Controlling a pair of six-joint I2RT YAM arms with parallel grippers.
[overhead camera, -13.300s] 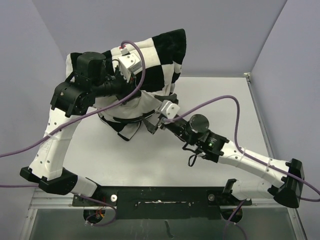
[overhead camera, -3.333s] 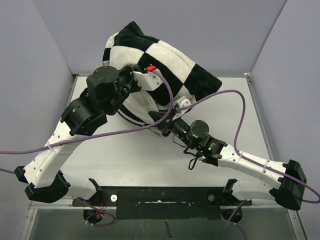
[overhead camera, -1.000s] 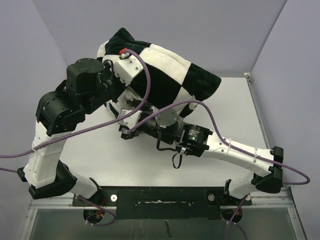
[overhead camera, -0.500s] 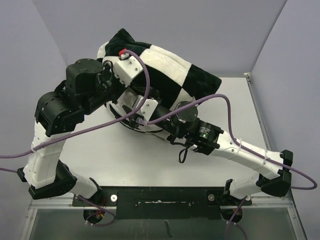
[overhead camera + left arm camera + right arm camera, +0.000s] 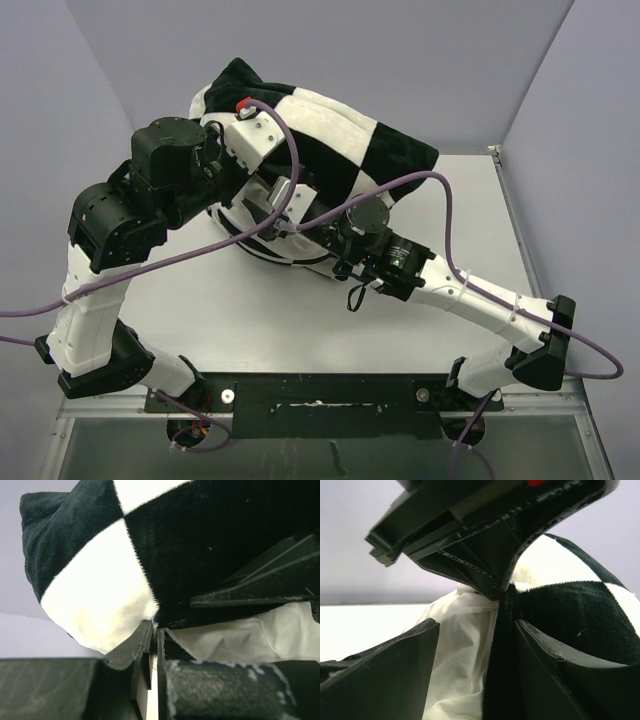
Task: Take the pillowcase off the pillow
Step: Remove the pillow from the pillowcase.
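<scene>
The pillowcase [image 5: 335, 125] hung bunched above the far edge of the worktop [image 5: 290, 330], toward its far-left corner. Most of the pillow [image 5: 245, 635] was inside it, and only a wrinkled white patch showed at the open hem. The left gripper [image 5: 154, 632] was pinched together on that checkered hem, apparently holding the bundle up. The right gripper [image 5: 476, 630] had its jaws apart, straddling the exposed white fabric just below the left one.

The step in hand looked like taking hold of the pillow itself. To do it well, the right gripper should probably close on white cloth only, clear of the hem and deep enough to catch a plump fold. It could then draw toward the near edge while the left gripper holds the pillowcase firm.
</scene>
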